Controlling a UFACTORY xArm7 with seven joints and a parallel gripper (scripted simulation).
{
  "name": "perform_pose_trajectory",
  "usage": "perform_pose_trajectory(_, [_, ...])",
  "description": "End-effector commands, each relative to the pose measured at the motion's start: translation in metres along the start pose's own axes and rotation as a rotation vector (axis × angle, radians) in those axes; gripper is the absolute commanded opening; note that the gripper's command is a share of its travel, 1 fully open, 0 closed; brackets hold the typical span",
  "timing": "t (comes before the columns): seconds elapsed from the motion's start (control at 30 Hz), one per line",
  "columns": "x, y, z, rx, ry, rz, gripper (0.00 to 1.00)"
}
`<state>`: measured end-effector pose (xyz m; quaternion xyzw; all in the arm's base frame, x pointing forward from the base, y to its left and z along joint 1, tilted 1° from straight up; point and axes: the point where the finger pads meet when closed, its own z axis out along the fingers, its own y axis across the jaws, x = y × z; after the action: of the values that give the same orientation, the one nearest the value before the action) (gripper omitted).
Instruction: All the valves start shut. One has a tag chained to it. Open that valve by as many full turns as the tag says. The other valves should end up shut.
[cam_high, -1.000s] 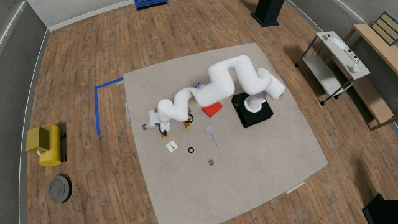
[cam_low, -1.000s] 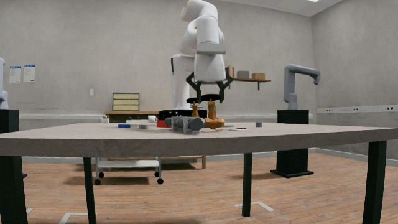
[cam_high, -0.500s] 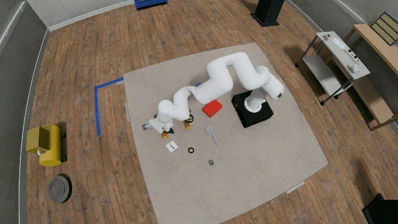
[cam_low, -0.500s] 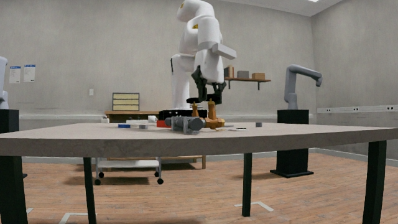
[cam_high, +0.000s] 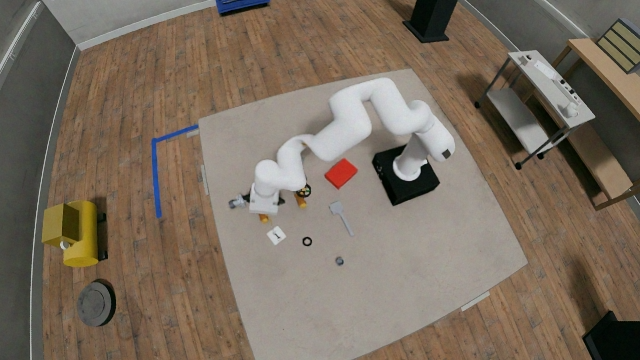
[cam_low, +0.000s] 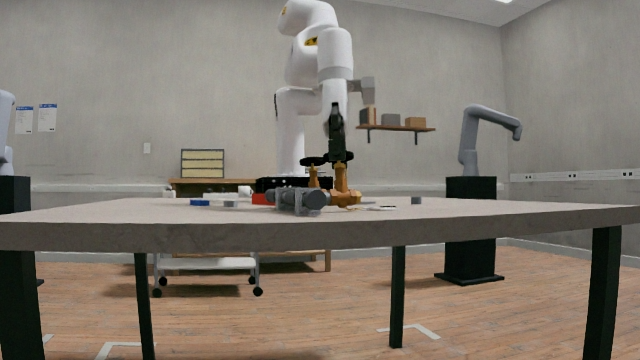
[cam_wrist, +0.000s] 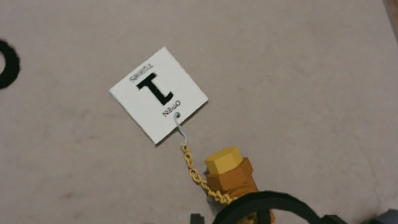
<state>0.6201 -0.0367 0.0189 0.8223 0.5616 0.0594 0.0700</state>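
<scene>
A white tag (cam_wrist: 158, 94) reading "1" and "open turns" lies on the table, tied by a yellow chain (cam_wrist: 199, 174) to a brass valve (cam_wrist: 231, 173). That valve's black handwheel (cam_wrist: 265, 210) sits at the bottom edge of the wrist view. My gripper (cam_low: 337, 150) points straight down and is shut on this handwheel (cam_low: 340, 156). In the overhead view my gripper (cam_high: 263, 202) covers the valve, and the tag (cam_high: 276, 235) lies just in front of it. A second valve with a black handwheel (cam_high: 303, 191) stands beside it on the grey pipe (cam_low: 300, 198).
A red block (cam_high: 341, 173) lies by the robot base. A grey scraper (cam_high: 341, 215), a black ring (cam_high: 307, 241) and a small grey cylinder (cam_high: 339, 260) lie on the table near the tag. The pipe's grey end (cam_high: 235, 202) sticks out left of my gripper.
</scene>
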Motion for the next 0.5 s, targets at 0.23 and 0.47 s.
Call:
perform_pose_trajectory(0.23, [0.0007,0.0019,-0.0018,0.005,0.049,-0.256,0.00])
perform_pose_trajectory(0.47, [0.0007,0.0019,-0.0018,0.005,0.049,-0.256,1.00])
